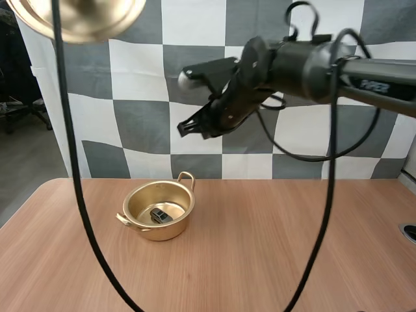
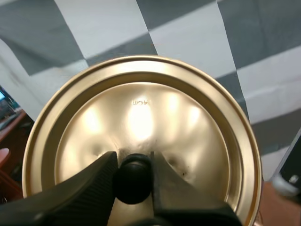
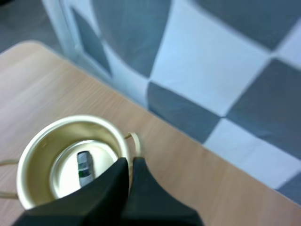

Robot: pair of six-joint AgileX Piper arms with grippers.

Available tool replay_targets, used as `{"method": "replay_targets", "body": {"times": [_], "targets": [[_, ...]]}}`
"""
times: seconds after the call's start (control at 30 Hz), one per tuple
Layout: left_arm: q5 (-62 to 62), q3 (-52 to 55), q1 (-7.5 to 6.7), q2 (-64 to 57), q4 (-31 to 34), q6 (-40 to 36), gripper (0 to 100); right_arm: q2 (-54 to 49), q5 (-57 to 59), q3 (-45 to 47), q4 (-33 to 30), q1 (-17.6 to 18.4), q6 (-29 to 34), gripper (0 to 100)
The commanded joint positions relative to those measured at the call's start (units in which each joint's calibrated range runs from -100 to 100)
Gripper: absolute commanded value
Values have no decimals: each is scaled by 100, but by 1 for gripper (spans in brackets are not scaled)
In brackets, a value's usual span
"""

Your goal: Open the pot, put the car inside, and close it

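Observation:
The gold pot (image 1: 157, 211) stands open on the wooden table, left of centre, with a small dark toy car (image 1: 160, 215) lying on its bottom. From the right wrist camera the pot (image 3: 44, 155) and the car (image 3: 84, 168) lie well below and to the left of my right gripper (image 3: 130, 163), whose fingers rest together as one dark wedge, holding nothing. In the high view that gripper (image 1: 184, 127) hangs well above the pot. The gold lid (image 1: 78, 16) is held high at the upper left. My left gripper (image 2: 133, 165) is shut on the lid's black knob (image 2: 133, 179), the lid (image 2: 141, 122) facing the camera.
The wooden table (image 1: 260, 247) stretches bare to the right and in front of the pot. A round dark fitting (image 1: 409, 232) sits at the table's right edge. The pot's loop handles (image 1: 187, 177) stick out at its back and front-left.

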Motion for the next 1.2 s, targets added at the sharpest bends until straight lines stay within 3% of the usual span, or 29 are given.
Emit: {"method": "replay_targets", "body": {"times": [0.0,0.17,0.43,1.17], "targets": [[-9,728,5,155,1,123,0,-1225,-5,-4,2,-300,-74,0],[-671,1914,5,376,-38,268,0,-1862,171,-4,-292,-468,-126,0],[-1190,3145,5,1163,-674,503,0,-2098,519,-4,-864,-505,481,0],[-1508,3411,5,3163,-941,539,0,-2086,691,-4,-953,-505,504,0]]}}
